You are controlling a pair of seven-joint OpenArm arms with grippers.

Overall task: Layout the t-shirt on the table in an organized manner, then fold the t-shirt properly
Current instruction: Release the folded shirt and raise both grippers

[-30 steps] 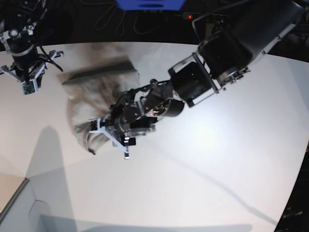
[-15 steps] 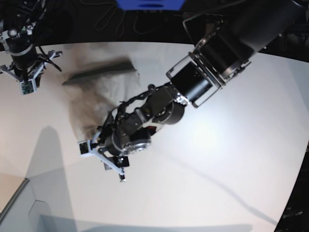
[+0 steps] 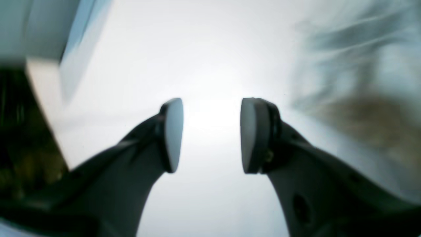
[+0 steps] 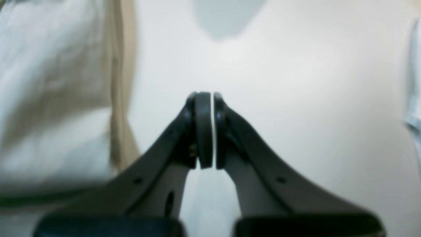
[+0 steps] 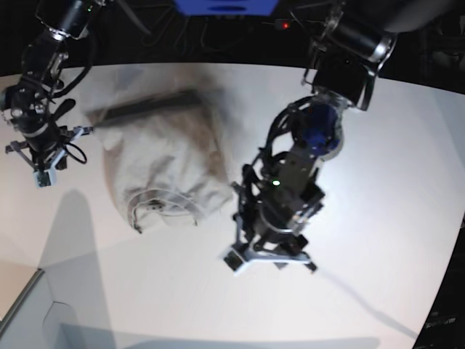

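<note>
t-shirt [image 3: 355, 82] blurred, cut off at edge

One t-shirt [image 5: 163, 163], one table [image 5: 378, 189], two grippers: left gripper [image 5: 270, 260], right gripper [image 5: 42, 169]

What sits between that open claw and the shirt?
Nothing: bare table separates the left end effector from the t-shirt, shown in the base view.

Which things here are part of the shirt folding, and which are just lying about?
Part of the job:
- t-shirt, mostly flat
- table
- left fingers, open, empty
- right fingers, closed, empty

Just lying about:
- blue object beyond the table
- cables beside it
</note>
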